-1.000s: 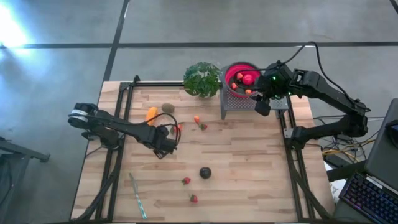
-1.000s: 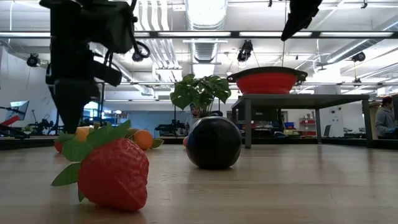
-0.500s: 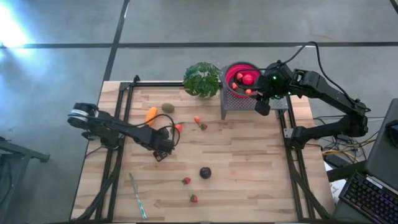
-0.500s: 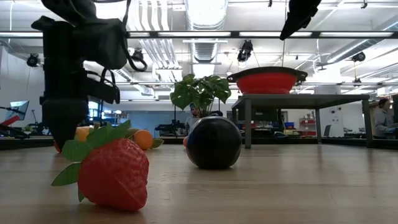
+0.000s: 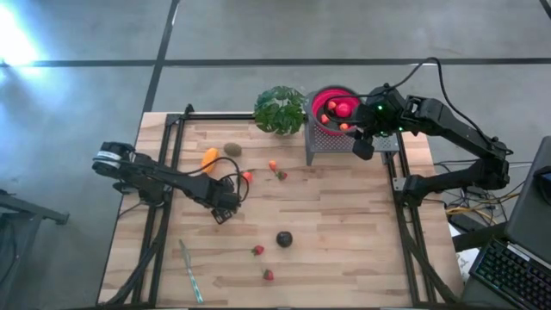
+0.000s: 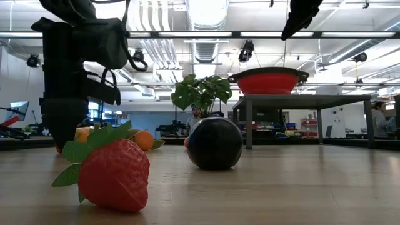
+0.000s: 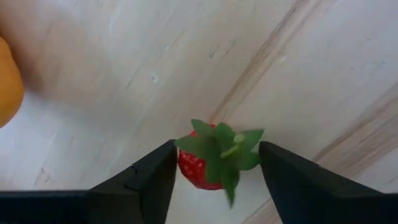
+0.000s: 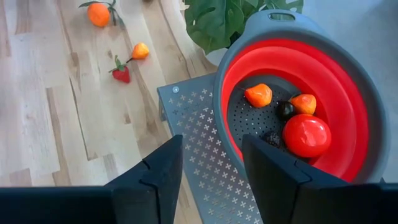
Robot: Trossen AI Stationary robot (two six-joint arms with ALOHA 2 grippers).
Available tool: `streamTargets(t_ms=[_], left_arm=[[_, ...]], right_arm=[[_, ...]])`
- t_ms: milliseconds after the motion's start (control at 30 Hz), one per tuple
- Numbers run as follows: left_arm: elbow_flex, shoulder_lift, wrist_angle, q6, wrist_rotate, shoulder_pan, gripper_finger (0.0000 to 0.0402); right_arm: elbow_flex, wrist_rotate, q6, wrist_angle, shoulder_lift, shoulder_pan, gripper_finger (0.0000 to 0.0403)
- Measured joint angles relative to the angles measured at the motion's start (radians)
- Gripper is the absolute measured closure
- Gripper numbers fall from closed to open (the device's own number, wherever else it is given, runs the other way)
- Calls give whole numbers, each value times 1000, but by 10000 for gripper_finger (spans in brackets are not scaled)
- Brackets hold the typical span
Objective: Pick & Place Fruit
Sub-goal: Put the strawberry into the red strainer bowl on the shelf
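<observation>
The left end effector (image 7: 214, 171) has lowered to straddle a strawberry (image 7: 208, 165) on the worktop (image 5: 344, 215), fingers apart. The right end effector (image 8: 211, 165) hovers, fingers apart, above the red bowl (image 8: 348, 93) at the far right.

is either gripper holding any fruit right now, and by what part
Left gripper has its fingers either side of a strawberry on the table, at its body below the leaves; a closed grip cannot be told. Right gripper holds nothing, open above the red bowl.
</observation>
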Motion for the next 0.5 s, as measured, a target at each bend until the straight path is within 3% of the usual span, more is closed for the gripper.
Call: streamTargets(t_ms=[300,500], left_arm=[[-1,2,2,2,20,0,234],[-2,-2,-3,12,19,0,250]], right_arm=[[0,0,0,0,0,0,256],[0,0,0,0,0,0,274]])
